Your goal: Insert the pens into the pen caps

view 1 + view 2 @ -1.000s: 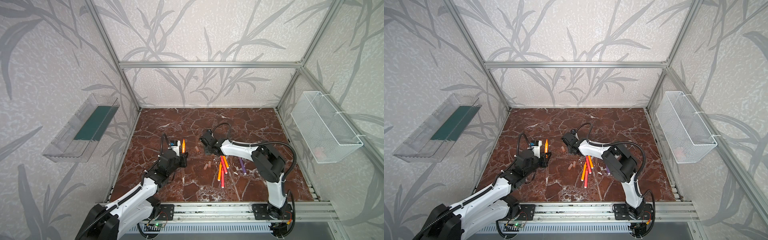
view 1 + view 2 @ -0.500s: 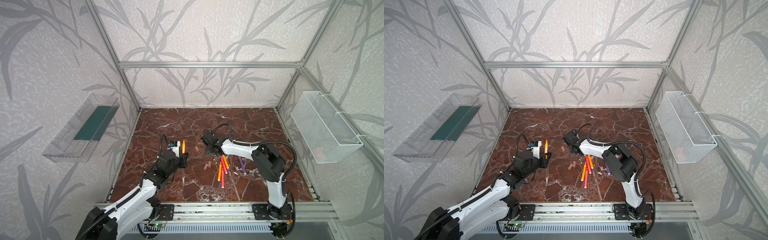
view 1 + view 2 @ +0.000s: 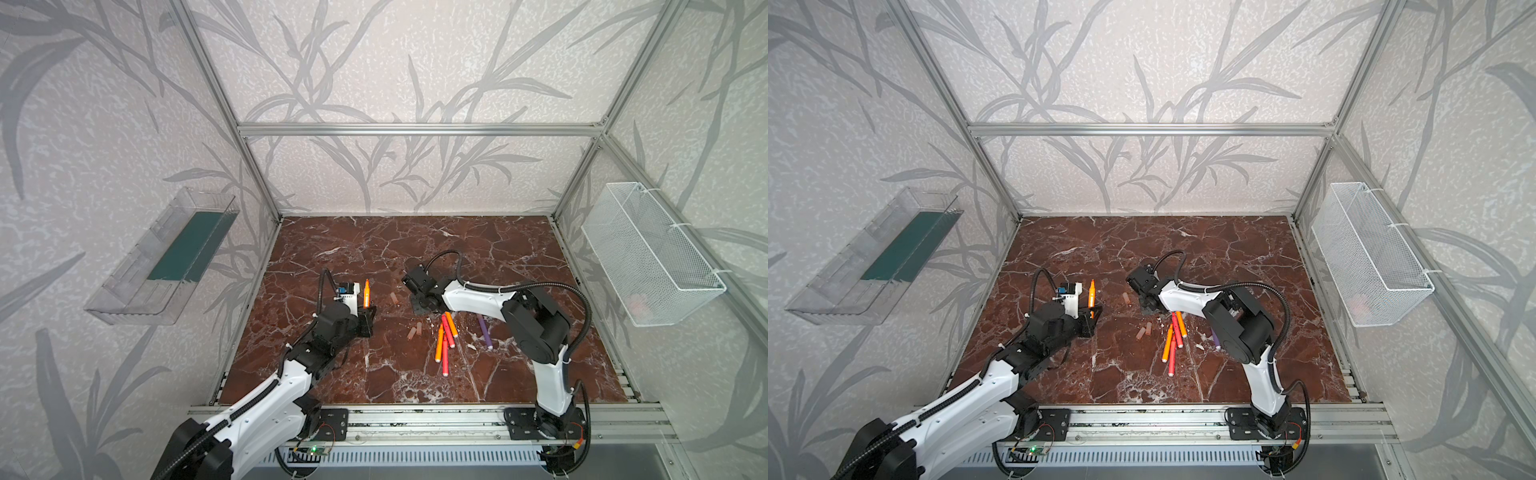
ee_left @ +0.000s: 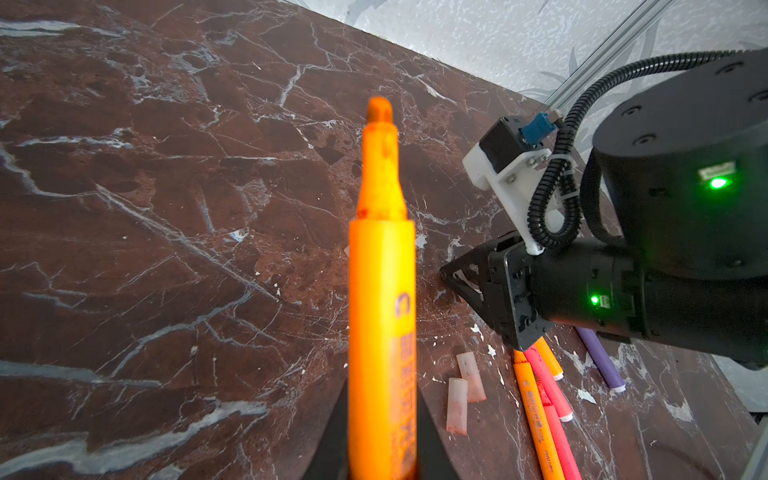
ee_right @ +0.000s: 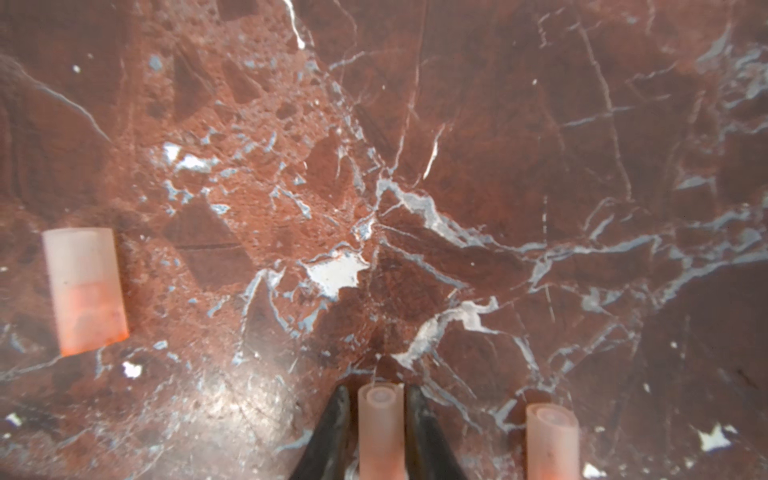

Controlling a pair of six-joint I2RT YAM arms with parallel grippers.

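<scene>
My left gripper [image 3: 367,311] [image 4: 382,399] is shut on an orange pen [image 3: 366,292] [image 4: 381,316], held upright with its bare tip up. My right gripper [image 3: 419,306] [image 5: 380,395] is down at the table, shut on a pinkish pen cap [image 5: 380,432]. Two more caps lie beside that one, one on each side [image 5: 85,291] [image 5: 552,440]. Near the pens lie two other caps [image 3: 419,328] [image 3: 412,333]. Orange pens [image 3: 439,344], red-pink pens [image 3: 448,331] and a purple pen [image 3: 484,331] lie under the right arm.
A lone cap [image 3: 393,297] lies between the two grippers. A clear plastic bin [image 3: 166,266] hangs on the left wall and a white wire basket [image 3: 648,257] on the right wall. An aluminium rail [image 3: 415,415] borders the marble table at the front.
The right gripper's jaws have closed in around the pen cap. The left arm and its orange pen have stayed put.
</scene>
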